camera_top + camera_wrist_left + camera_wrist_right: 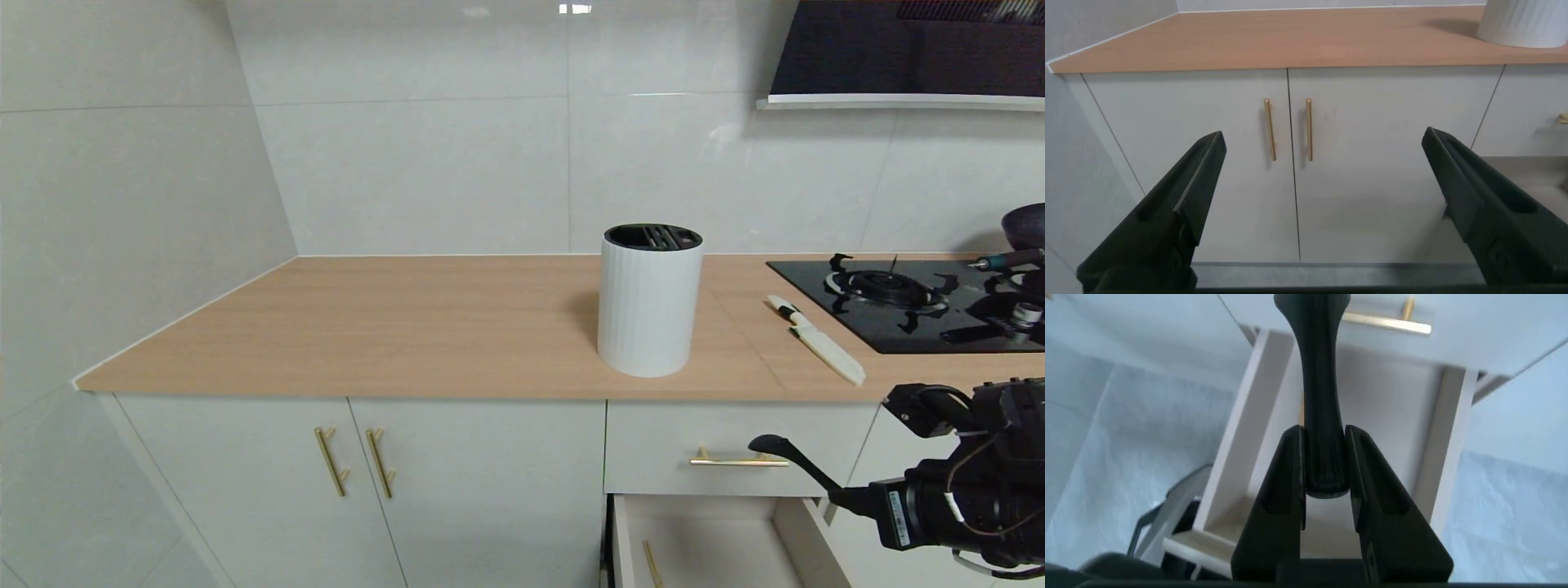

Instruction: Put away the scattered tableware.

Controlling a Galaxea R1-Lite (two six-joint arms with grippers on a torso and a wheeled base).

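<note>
the step in hand looks like stowing the slim black utensil with the rounded end (790, 459) in the open white drawer (627, 535) below the light wooden countertop (408, 327). to do it well, the right gripper (1323, 469) should line the utensil up with the drawer's length, lower it to just above the drawer floor, and only then let go. a release from this height could make it bounce or catch a drawer wall. the brass handle of the shut drawer above (739, 462) is near the utensil's tip, so the descent needs to clear it.

the right arm sits low on the right, below counter level, its fingers clamped narrow on the utensil's shaft, which juts out over the drawer. the left gripper (1323, 143) is spread wide and holds nothing, facing the white double cabinet doors (1290, 171). a white-bladed knife (819, 345) lies on the countertop between the white ribbed cylindrical holder (651, 306) and the black gas hob (898, 314), not yet put away.
</note>
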